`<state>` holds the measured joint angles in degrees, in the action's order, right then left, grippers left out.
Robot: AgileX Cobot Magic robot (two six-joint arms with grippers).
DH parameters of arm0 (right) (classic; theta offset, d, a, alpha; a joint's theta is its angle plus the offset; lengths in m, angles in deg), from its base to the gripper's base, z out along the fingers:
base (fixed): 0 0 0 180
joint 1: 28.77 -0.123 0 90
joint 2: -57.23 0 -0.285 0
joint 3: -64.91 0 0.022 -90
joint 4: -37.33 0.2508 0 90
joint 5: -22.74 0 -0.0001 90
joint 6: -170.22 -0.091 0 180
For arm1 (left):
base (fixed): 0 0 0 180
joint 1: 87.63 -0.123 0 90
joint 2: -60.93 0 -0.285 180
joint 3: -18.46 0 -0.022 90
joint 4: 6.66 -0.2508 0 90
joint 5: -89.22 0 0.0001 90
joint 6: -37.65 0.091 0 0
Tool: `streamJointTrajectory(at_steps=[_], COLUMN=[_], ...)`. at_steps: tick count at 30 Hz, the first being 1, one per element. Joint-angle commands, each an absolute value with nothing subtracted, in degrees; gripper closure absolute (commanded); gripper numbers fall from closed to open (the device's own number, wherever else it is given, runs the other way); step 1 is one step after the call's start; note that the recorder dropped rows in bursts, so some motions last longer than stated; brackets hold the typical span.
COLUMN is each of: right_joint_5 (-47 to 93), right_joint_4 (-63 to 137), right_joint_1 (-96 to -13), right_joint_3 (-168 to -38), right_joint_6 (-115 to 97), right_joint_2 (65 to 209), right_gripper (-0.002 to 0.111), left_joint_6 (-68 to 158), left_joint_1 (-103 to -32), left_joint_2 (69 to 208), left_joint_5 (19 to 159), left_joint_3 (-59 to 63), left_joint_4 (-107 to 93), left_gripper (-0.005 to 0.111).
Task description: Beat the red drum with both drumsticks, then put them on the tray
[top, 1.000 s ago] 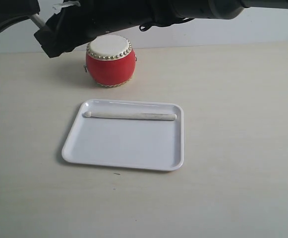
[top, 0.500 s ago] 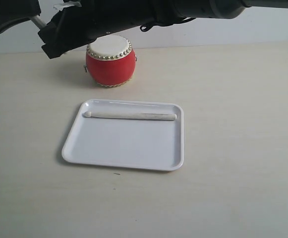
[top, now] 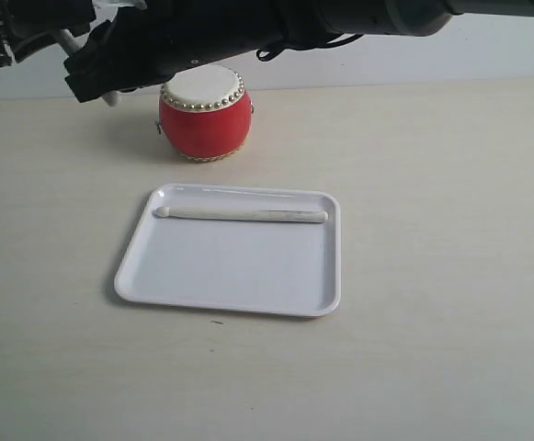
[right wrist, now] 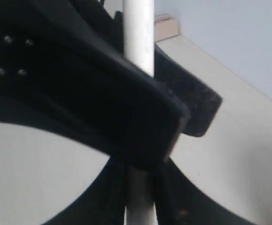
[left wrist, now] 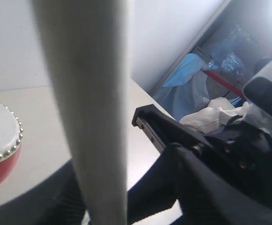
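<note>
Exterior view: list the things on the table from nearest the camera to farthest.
tray → drumstick lying along the tray's far side → red drum

Tabletop (top: 450, 230) in front of me: pale beige, matte, meets a light wall (top: 487, 55) at the back. Two things sit directly on it. Red drum (top: 204, 119) upright near the back, left of centre. White tray (top: 232, 276) flat mid-table, near the drum but not touching. Small dark speck (top: 216, 322) just off the tray's near rim.
</note>
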<state>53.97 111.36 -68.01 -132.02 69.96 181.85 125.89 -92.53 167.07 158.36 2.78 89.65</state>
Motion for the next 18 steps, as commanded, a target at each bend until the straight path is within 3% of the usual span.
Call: streamJointTrajectory(at_steps=[1,7,15,18], right_joint_5=[52.21,47.48,57.57,63.21], right_joint_4=[111.95,106.84,60.11,52.87], right_joint_1=[-68.04,-64.23,-62.09,-62.09], right_joint_3=[-132.6,-132.6,-132.6,-132.6], right_joint_6=[68.93,55.63,20.63,17.94], right_joint_2=[181.29,181.29,181.29,181.29], right_gripper=[0.108,0.108,0.108,0.108], left_joint_6=[126.27,125.42,125.42,125.6], left_joint_1=[-92.39,-97.25,-99.02,-99.02], left_joint_2=[167.18,167.18,167.18,167.18], left_joint_5=[159.19,159.18,159.19,159.19], left_joint_3=[2.72,2.72,2.72,2.72], left_joint_4=[89.93,90.01,90.95,90.85], left_gripper=[0.029,0.029,0.029,0.029])
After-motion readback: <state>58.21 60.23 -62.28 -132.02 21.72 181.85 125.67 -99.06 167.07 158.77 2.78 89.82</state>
